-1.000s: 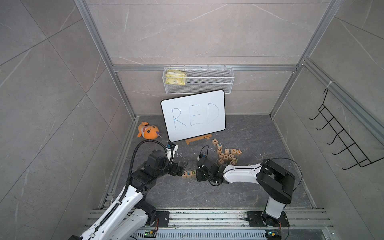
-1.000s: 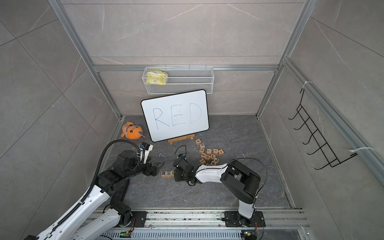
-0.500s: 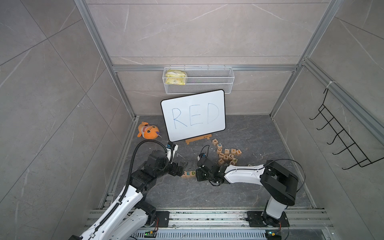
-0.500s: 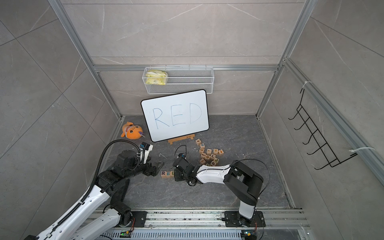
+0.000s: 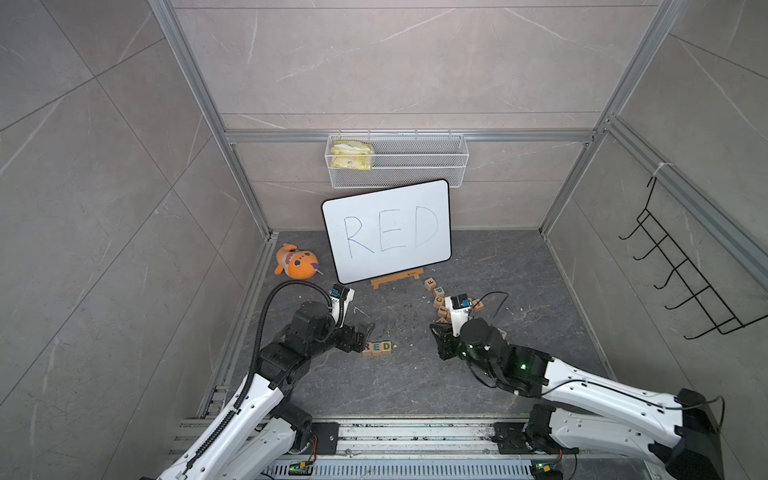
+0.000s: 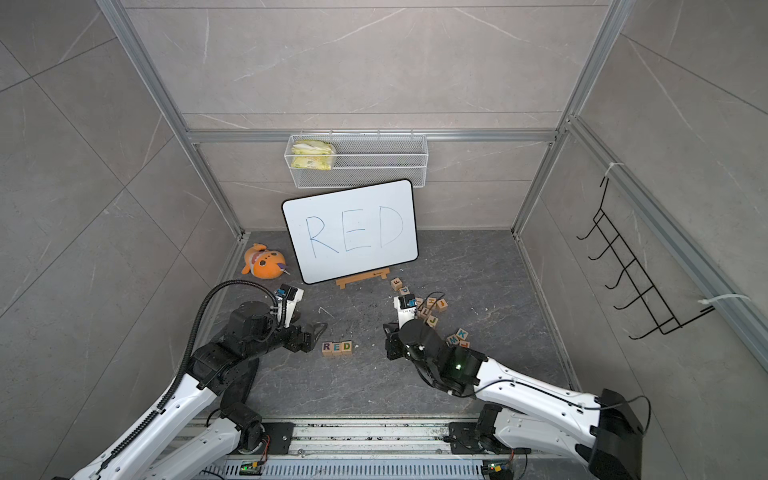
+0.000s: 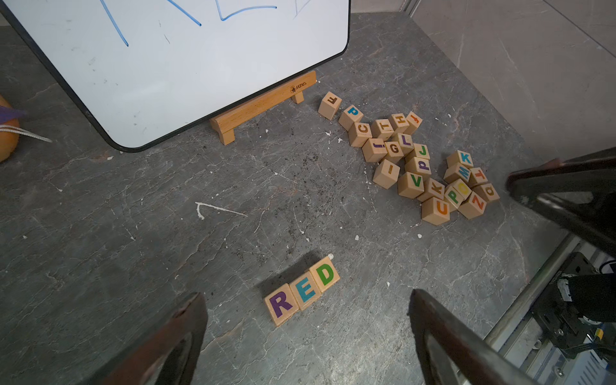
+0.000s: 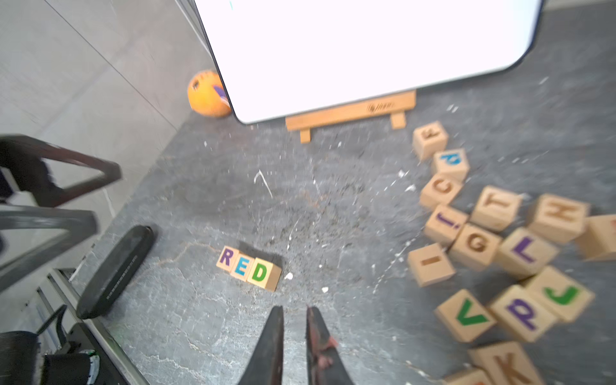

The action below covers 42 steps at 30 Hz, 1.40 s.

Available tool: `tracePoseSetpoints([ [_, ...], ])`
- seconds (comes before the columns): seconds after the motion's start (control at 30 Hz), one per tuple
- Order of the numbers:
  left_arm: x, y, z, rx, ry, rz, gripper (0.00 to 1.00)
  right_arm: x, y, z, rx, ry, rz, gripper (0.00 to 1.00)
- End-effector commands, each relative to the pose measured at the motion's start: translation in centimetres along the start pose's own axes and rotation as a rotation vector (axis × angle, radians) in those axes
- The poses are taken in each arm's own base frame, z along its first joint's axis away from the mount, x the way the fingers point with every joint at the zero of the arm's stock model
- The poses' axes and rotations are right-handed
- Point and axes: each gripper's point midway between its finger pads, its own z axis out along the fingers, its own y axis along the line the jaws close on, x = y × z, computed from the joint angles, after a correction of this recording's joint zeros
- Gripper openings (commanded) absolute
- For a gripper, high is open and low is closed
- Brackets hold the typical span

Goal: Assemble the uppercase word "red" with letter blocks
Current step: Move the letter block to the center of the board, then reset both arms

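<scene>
Your right wrist view is motion-blurred, right gripper empty with jaws a narrow slit, left gripper spread wide, empty, well above the floor beside the touching light-wood R, E, D cubes on the grey floor, spare blocks heaped apart.

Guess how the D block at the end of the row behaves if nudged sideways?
The D block is a flat-faced wooden cube, so it likely slides rather than rolls or tips. It looks rigid and light. It touches the E block, so a push along the row probably shifts both.
</scene>
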Motion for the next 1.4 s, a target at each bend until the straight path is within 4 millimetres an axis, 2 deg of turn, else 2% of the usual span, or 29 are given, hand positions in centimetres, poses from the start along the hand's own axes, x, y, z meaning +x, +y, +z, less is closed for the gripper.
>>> tracePoseSetpoints([
  [0.0, -1.0, -0.3, -0.1, 0.019, -0.026, 0.025, 0.97, -0.4, -1.7, -1.8, 0.054, -0.043, -0.097, 0.20],
  [0.07, -0.8, -0.6, 0.0, 0.036, -0.016, 0.032, 0.97, -1.2, -1.9, -2.9, 0.042, -0.084, -0.131, 0.25],
  [0.13, -0.5, -0.7, 0.2, 0.043, -0.001, 0.040, 0.97, -1.9, -2.3, -3.7, 0.053, -0.127, -0.164, 0.35],
  [0.17, -0.4, -0.6, 0.3, 0.039, 0.004, 0.040, 0.97, -2.2, -2.5, -4.1, 0.061, -0.143, -0.178, 0.44],
  [0.23, -0.1, -0.2, 0.6, 0.017, 0.023, 0.040, 0.97, -2.8, -2.3, -4.6, 0.046, -0.185, -0.231, 0.74],
  [0.27, 0.0, 0.1, 0.7, 0.002, 0.029, 0.041, 0.97, -3.1, -2.3, -4.7, 0.050, -0.204, -0.243, 0.84],
  [0.33, -0.2, 0.6, 0.8, -0.026, 0.033, 0.042, 0.97, -4.1, -3.1, -5.1, 0.106, -0.235, -0.236, 0.93],
  [0.4, -0.7, 1.0, 0.9, -0.055, 0.017, 0.040, 0.97, -4.9, -4.0, -5.3, 0.180, -0.247, -0.220, 0.96],
  [0.47, -0.8, 0.4, 1.0, -0.021, 0.022, 0.063, 0.92, -5.6, -4.0, -5.1, 0.208, -0.258, -0.263, 0.97],
  [0.5, -0.8, 0.0, 1.1, 0.005, 0.030, 0.087, 0.82, -6.0, -4.1, -5.0, 0.230, -0.280, -0.288, 0.98],
  [0.53, -0.5, -0.4, 1.2, 0.030, 0.053, 0.106, 0.78, -6.6, -4.3, -5.0, 0.256, -0.314, -0.314, 0.98],
  [0.63, 0.8, -0.2, 1.3, 0.027, 0.152, 0.142, 0.88, -8.1, -4.8, -4.5, 0.287, -0.366, -0.414, 1.00],
  [0.7, 1.6, -0.3, 1.4, 0.038, 0.210, 0.166, 0.92, -9.3, -6.1, -4.0, 0.299, -0.355, -0.412, 1.00],
  [0.77, 1.7, -0.3, 1.5, 0.042, 0.247, 0.198, 0.95, -10.8, -7.9, -3.8, 0.296, -0.361, -0.375, 1.00],
  [0.8, 1.3, 0.1, 1.6, 0.016, 0.252, 0.200, 0.96, -11.8, -9.5, -3.8, 0.324, -0.385, -0.343, 1.00],
  [0.87, 0.0, 2.2, 1.8, -0.112, 0.224, 0.212, 0.97, -13.3, -12.3, -3.6, 0.370, -0.414, -0.309, 1.00],
  [0.9, -1.1, 3.5, 1.8, -0.196, 0.184, 0.213, 0.98, -13.9, -14.2, -3.5, 0.404, -0.432, -0.292, 1.00],
  [1.0, -4.6, 5.6, 1.2, -0.334, 0.000, 0.212, 0.99, -15.4, -21.2, -5.5, 0.575, -0.563, -0.075, 1.00],
  [1.1, -7.6, 7.3, -0.2, -0.417, -0.219, 0.126, 1.00, -14.8, -24.3, -6.5, 0.582, -0.632, 0.006, 1.00],
  [1.2, -8.7, 10.4, -1.7, -0.595, -0.380, 0.073, 1.00, -12.7, -26.9, -6.4, 0.671, -0.582, 0.000, 0.99],
  [1.27, -8.3, 12.9, -3.1, -0.758, -0.448, 0.021, 1.00, -11.0, -27.7, -6.0, 0.694, -0.570, 0.008, 0.99],
  [1.37, -6.3, 15.2, -3.8, -0.917, -0.451, 0.026, 1.00, -8.4, -28.4, -5.2, 0.700, -0.525, 0.025, 0.99],
])
